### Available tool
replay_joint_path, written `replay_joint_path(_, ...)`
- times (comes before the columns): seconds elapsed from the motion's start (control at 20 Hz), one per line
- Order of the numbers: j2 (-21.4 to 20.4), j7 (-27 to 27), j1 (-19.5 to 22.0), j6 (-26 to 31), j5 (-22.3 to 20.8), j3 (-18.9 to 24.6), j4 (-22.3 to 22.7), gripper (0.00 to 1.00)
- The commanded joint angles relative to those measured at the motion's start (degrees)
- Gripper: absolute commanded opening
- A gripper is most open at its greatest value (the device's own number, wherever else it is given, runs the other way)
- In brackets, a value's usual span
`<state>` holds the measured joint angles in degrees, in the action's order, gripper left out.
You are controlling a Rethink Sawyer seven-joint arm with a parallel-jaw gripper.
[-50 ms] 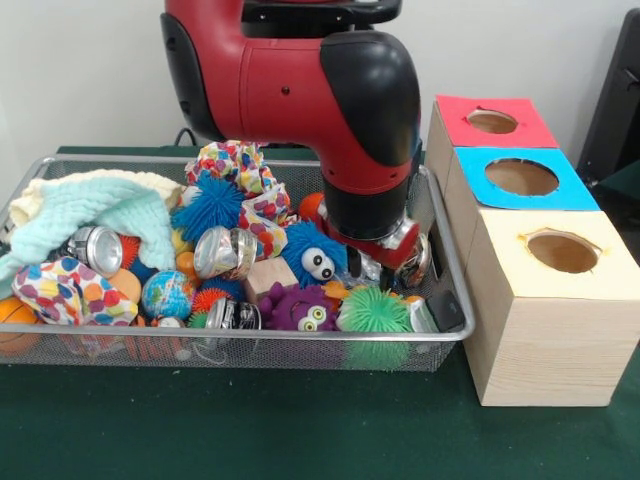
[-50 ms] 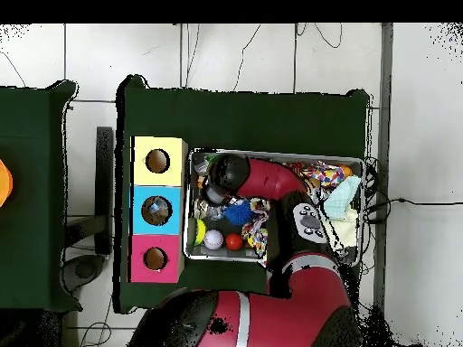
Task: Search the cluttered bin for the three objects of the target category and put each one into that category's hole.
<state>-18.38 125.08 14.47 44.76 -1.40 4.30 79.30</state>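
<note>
1. While the red and black arm [image 1: 330, 100] reaches down into the silver wire-mesh bin [image 1: 300, 345], its gripper [image 1: 385, 245] sits buried among the clutter at the bin's end nearest the boxes; whether the claw is wide, narrow or holding anything cannot be told.
2. Fuzzy blue googly-eyed ball [image 1: 312, 255] lies just beside the gripper.
3. Crushed shiny metal can [image 1: 225, 252] rests mid-bin; the target category is not evident.
4. Three wooden boxes with holed tops stand beside the bin: yellow-topped box [image 1: 560, 250], blue-topped box [image 1: 520, 178], red-topped box [image 1: 492, 122].

Pincer [image 1: 385, 262] buried among toys in the wire bin [image 1: 250, 345], its state unreadable.
</note>
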Motion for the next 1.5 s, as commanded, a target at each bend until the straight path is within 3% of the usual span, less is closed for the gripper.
replay_joint_path(0.05,1.8,-0.5,-0.3,-1.1,-2.3,2.9,3.1,1.00)
replay_joint_path(0.7,0.8,-1.6,0.4,-0.4,-3.7,1.3,3.6,1.00)
replay_joint_path(1.15,4.0,-3.1,1.9,-1.7,-6.8,-0.8,1.5,1.00)
replay_joint_path(1.5,3.7,-3.8,3.7,-1.7,-8.7,-0.3,1.7,1.00)
